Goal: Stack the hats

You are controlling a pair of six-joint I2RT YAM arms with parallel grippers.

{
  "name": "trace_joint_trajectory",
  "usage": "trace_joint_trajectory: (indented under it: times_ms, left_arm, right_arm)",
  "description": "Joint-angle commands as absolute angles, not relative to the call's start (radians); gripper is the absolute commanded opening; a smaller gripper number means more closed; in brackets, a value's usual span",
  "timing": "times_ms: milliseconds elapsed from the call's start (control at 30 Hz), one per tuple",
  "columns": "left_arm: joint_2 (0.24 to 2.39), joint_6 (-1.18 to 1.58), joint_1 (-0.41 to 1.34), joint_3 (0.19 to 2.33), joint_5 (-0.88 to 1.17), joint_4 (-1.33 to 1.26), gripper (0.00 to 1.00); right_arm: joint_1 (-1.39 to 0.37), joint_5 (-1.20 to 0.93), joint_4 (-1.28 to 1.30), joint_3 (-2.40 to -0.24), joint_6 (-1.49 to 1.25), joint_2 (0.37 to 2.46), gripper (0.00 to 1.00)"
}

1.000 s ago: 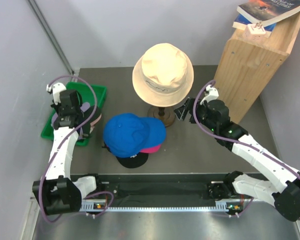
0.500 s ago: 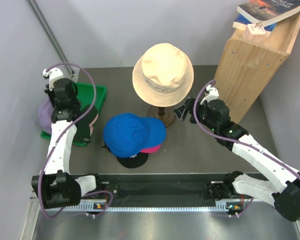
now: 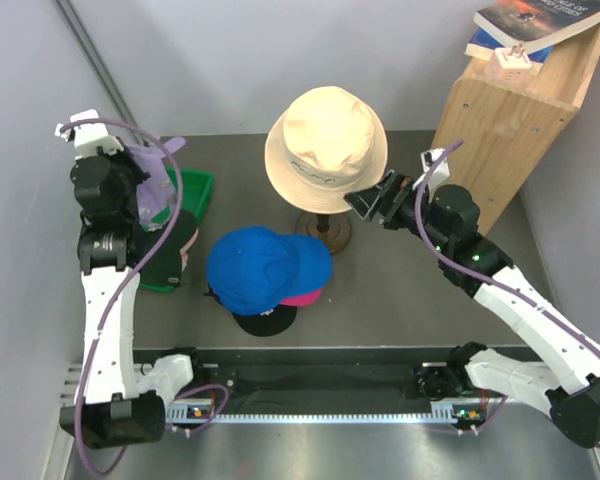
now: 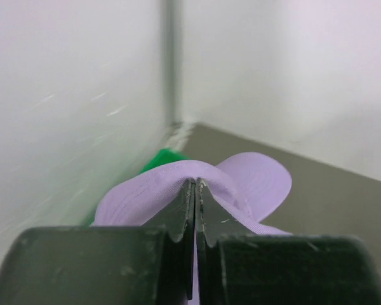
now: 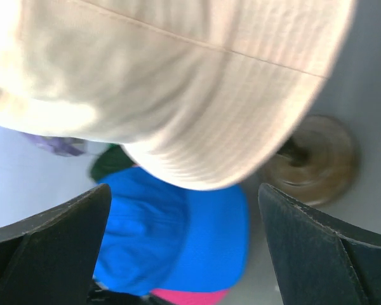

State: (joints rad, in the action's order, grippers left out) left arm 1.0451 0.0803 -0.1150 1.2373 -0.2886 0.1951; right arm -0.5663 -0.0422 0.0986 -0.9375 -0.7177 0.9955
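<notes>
My left gripper [image 3: 145, 200] is shut on the crown of a lavender cap [image 3: 160, 180], held up above the green tray [image 3: 195, 190]. In the left wrist view the cloth [image 4: 254, 181] is pinched in a fold between the closed fingertips of that gripper [image 4: 195, 185]. A blue cap [image 3: 265, 268] lies mid-table on a magenta cap [image 3: 305, 297] and a black cap [image 3: 265, 320]. A dark cap [image 3: 170, 250] with a light pink edge [image 3: 186, 256] rests at the tray's near end. My right gripper [image 3: 365, 205] stands open and empty beside the hat stand, and its wrist view, gripper [image 5: 184, 190], looks down on the blue cap [image 5: 178, 235].
A cream bucket hat [image 3: 325, 145] sits on a wooden stand with a round base [image 3: 332, 236] behind the pile. A tall wooden box [image 3: 500, 130] with books [image 3: 530, 25] on top stands at the back right. Walls close in on the left and back.
The left arm has risen and swung back-left, lifting the lavender cap out of the tray. The right gripper has moved up and back, closer to the bucket hat's brim.
</notes>
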Motion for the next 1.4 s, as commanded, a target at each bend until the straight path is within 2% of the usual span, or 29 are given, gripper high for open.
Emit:
trace_joint_trajectory:
  times_ms: [0, 100, 500, 800, 1033, 1367]
  left_arm:
    - [0.979, 0.216, -0.106, 1.293, 0.113, 0.149, 0.00]
    - [0.965, 0.280, -0.089, 1.308, 0.277, 0.150, 0.00]
    - [0.896, 0.350, -0.012, 1.370, 0.469, 0.259, 0.00]
    - [0.874, 0.356, -0.012, 1.428, 0.598, 0.322, 0.00]
    - [0.861, 0.440, -0.012, 1.416, 0.715, 0.272, 0.00]
    - [0.844, 0.564, -0.012, 1.430, 0.822, 0.203, 0.00]
  right_arm:
    - [-0.557, -0.167, -0.029, -0.983, -0.892, 0.995, 0.98]
    - [-0.571, -0.205, -0.112, -0.980, -0.990, 1.009, 0.97]
    - [-0.701, -0.256, -0.377, -0.957, -1.339, 1.101, 0.97]
    - [-0.779, -0.264, -0.477, -0.954, -1.457, 1.190, 0.97]
    - [-0.842, -0.252, -0.593, -0.939, -1.552, 1.252, 0.97]
    - [-0.891, -0.198, -0.610, -0.937, -1.580, 1.284, 0.97]
